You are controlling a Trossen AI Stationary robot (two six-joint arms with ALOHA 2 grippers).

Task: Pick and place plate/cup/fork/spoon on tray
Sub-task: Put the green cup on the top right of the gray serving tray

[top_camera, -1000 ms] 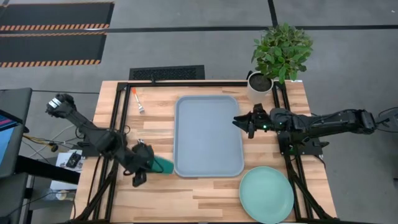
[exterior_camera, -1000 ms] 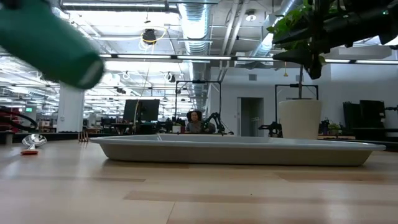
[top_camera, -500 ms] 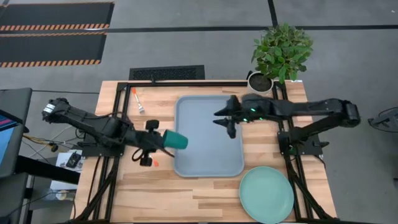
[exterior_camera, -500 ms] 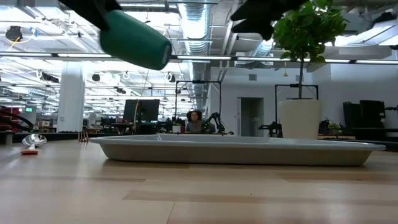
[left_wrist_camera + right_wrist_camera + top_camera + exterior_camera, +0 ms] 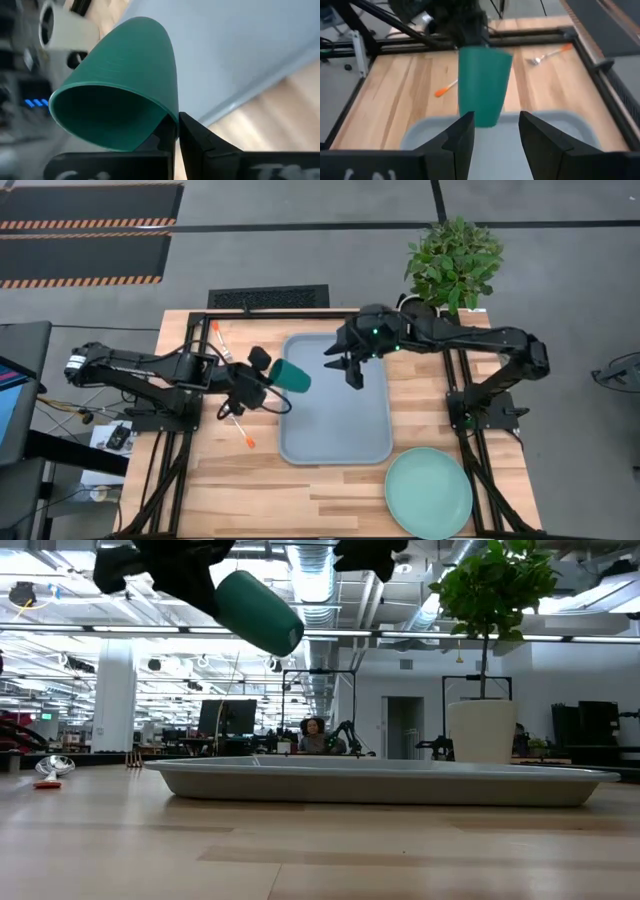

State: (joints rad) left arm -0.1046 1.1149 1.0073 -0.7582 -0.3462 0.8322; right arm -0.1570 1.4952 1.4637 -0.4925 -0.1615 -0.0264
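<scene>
Looking from above: left gripper (image 5: 262, 380) is clenched on the cup (image 5: 291, 377), which lies on its side in the air over the tray (image 5: 335, 430), at the tray's left rim, long axis pointing across toward the right gripper (image 5: 345, 366).
High view, gap: right gripper hangs over the tray just beside the cup's far end, fingers parted and grasping nothing; it is the nearer free arm, so a handover or a set-down looks likely.
High view, rest: plate (image 5: 429, 493) sits on the tabletop (image 5: 250, 490) off the tray's near right corner; fork (image 5: 222, 343) and spoon (image 5: 240, 431) lie left of the tray.
Low view: cup (image 5: 259, 612) hangs tilted, well above the tray (image 5: 390, 783); an open hall with a seated person lies behind.
Left wrist view: cup (image 5: 120, 90) is pinched at its rim, tray beneath.
Right wrist view: cup (image 5: 483, 85) faces the open fingers (image 5: 461, 137).
</scene>
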